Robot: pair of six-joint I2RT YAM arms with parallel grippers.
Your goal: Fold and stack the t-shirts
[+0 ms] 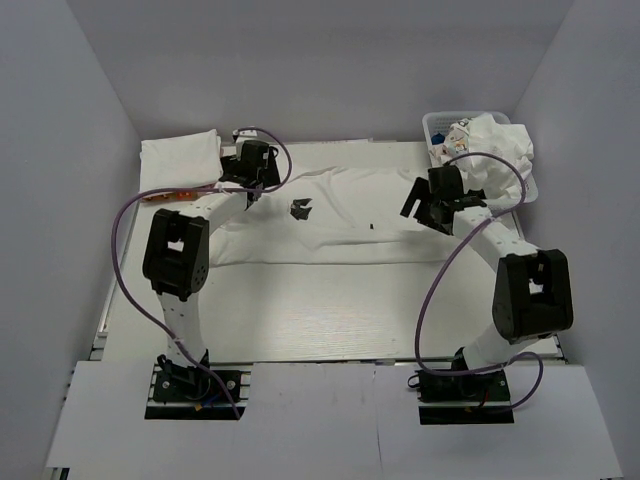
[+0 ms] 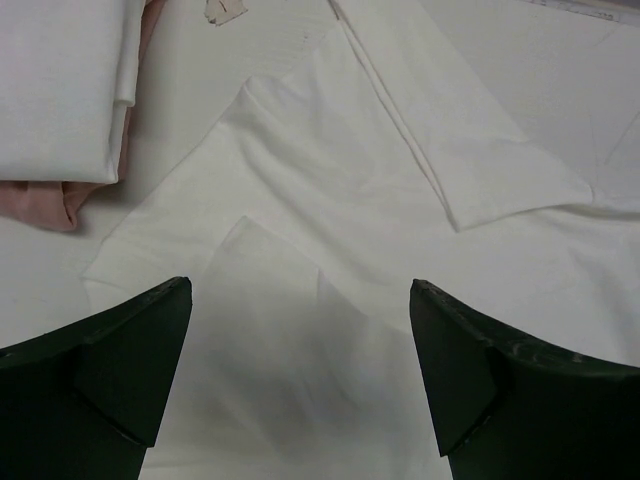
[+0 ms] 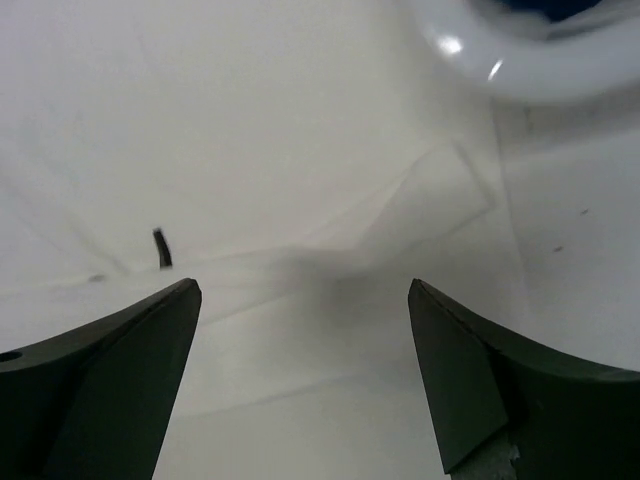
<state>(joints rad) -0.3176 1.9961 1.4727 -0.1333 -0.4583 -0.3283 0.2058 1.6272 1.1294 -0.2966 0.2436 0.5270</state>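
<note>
Top view: a white t-shirt (image 1: 340, 225) lies spread flat across the middle of the table (image 1: 300, 315), its small black print (image 1: 300, 208) just left of centre. The left gripper (image 1: 252, 190) hangs over the shirt's upper left corner and the right gripper (image 1: 432, 210) over its right end; both stand wide apart and hold nothing. A folded pile (image 1: 182, 158) of white shirts sits at the upper left, just beside the left gripper. A basket (image 1: 436, 124) at the upper right holds crumpled shirts (image 1: 497, 142).

Left wrist view: the fingers (image 2: 120, 360) are spread wide with only air between them, the shirt's sleeve lying flat below and beyond them. The folded pile fills the upper left corner, pink cloth (image 2: 50, 200) under it.

Right wrist view: the fingers (image 3: 110, 370) gape the same way above flat white cloth, nothing gripped, with the basket's rim at the upper right
</note>
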